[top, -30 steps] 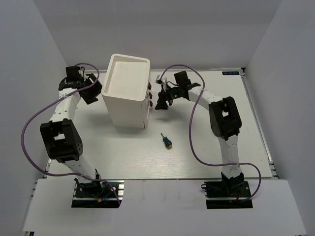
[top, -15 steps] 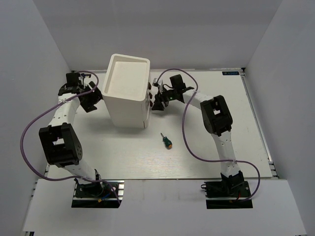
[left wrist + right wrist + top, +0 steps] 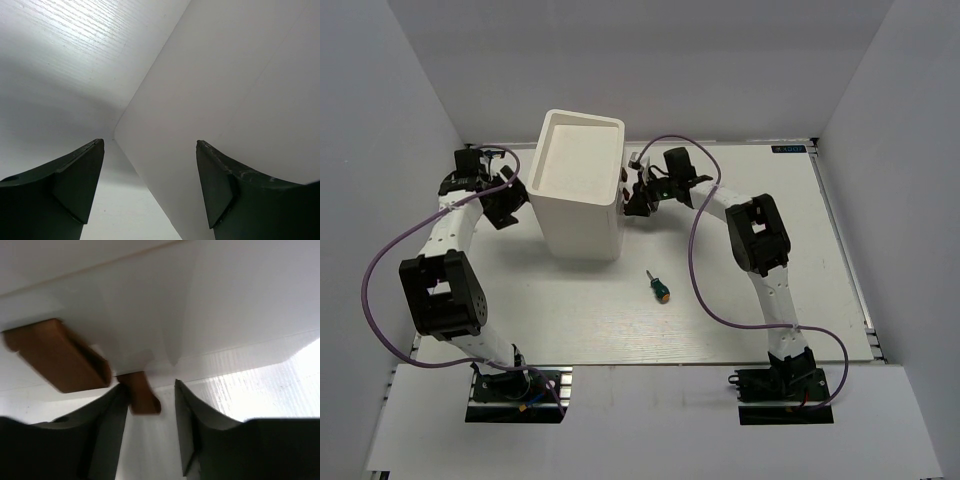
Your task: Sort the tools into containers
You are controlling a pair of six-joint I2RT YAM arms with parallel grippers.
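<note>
The white drawer box [image 3: 578, 200] stands straight ahead of the left gripper [image 3: 150, 145], which is spread wide. The right gripper [image 3: 147, 390] straddles a brown knob [image 3: 142, 396] on the box, closing, with a gap on one side. A green-handled screwdriver [image 3: 659, 286] lies on the surface [image 3: 770, 260] well in front of it.

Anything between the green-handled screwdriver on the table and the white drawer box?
Nothing visible lies on the table between the small green-handled screwdriver and the tall white plastic drawer box. The right tool is at the box's brown knobs, crowding that drawer face.
</note>
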